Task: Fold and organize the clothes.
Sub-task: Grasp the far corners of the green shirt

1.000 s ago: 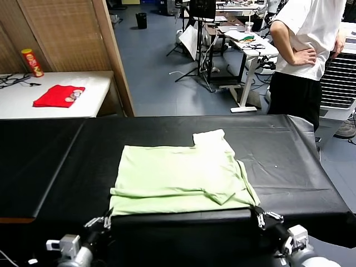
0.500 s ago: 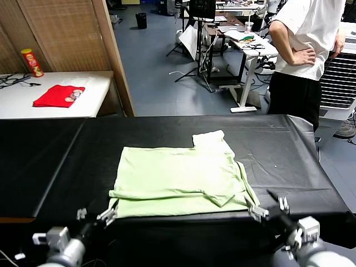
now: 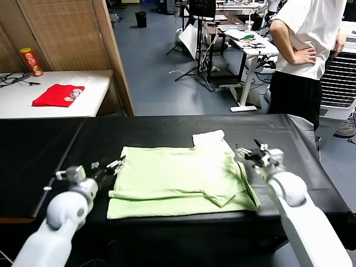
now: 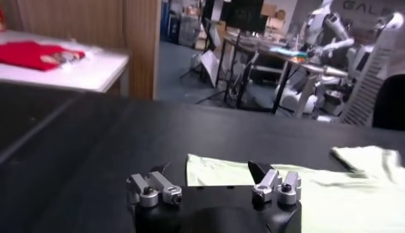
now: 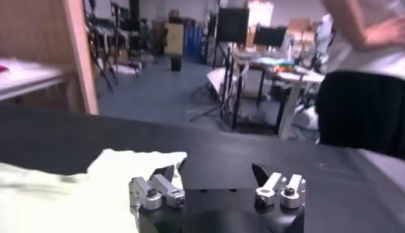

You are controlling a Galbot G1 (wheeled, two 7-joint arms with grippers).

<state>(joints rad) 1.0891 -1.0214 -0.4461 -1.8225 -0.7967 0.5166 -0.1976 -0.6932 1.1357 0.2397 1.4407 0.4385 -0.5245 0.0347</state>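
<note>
Broadly, a black table (image 3: pixel 167 130) fills the foreground, and the pale green T-shirt (image 3: pixel 178 181) lies flat on it near the front edge, partly folded: a loose layer is doubled over along the front, and one sleeve (image 3: pixel 211 139) sticks out at the back. The left gripper (image 3: pixel 114 165) hovers just beside the shirt's left edge with jaws apart, holding nothing; the right gripper (image 3: pixel 248 153) hangs near the shirt's right edge, jaws likewise spread and empty. Behind the table, the head view shows a standing person (image 3: pixel 308 50), a red folded garment (image 3: pixel 57 95) and a red can (image 3: pixel 31 61) on a white side table. The left wrist view shows the shirt's near corner (image 4: pixel 209 170) just past its open fingers (image 4: pixel 155 188).
</note>
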